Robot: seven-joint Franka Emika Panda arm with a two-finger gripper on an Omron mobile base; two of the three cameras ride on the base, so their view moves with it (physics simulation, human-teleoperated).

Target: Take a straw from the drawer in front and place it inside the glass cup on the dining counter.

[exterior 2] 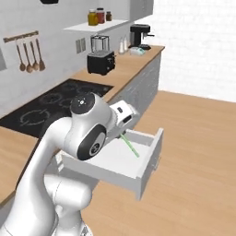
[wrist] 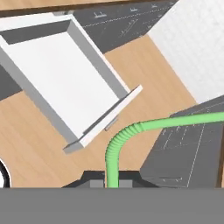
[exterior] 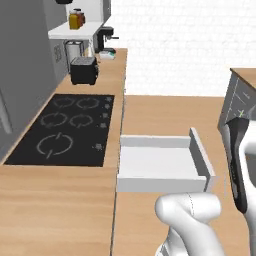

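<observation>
Base views flank the arm, sharing the open drawer [exterior: 162, 165], hand view overhead

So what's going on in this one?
The robot arm has the green straw clamped in its gripper, which is shut on the straight end while the bent end sticks out ahead. The drawer below the wood worktop stands pulled open, and its pale interior looks bare. The straw is out of the drawer and lifted above it; placing it in the cup is not yet done.
</observation>
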